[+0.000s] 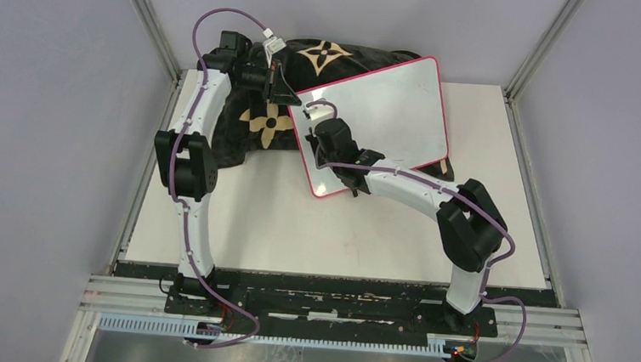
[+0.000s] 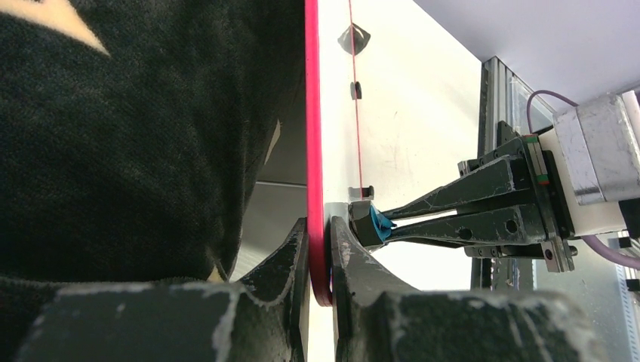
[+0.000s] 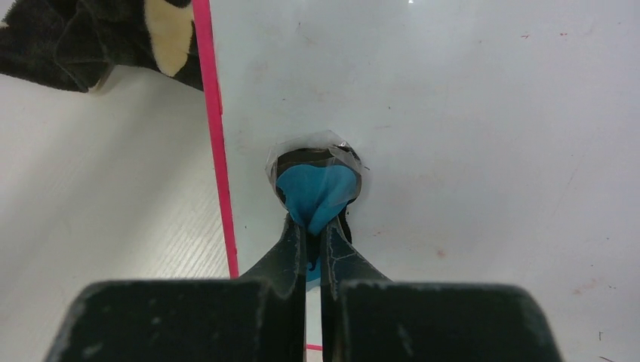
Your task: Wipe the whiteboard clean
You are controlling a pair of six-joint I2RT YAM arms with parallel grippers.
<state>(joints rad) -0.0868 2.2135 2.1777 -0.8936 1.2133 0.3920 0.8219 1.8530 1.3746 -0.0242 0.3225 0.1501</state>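
Note:
The whiteboard point(image 1: 390, 109), glossy white with a pink-red frame, leans tilted against the black cushion. No writing shows on it, only faint red specks in the right wrist view point(image 3: 468, 113). My left gripper point(image 1: 293, 94) is shut on the board's left frame edge, one jaw on each side of the pink rim point(image 2: 320, 234). My right gripper point(image 1: 315, 117) is shut on a small blue eraser point(image 3: 317, 188) and presses it against the board face near the left edge. The eraser point(image 2: 373, 224) also shows in the left wrist view, close beside my left fingers.
The black cushion with tan flower patterns point(image 1: 261, 126) lies behind and left of the board. The white table point(image 1: 297, 222) runs to aluminium frame posts point(image 1: 153, 24) and grey walls on both sides. A metal rail point(image 1: 334, 305) carries the arm bases.

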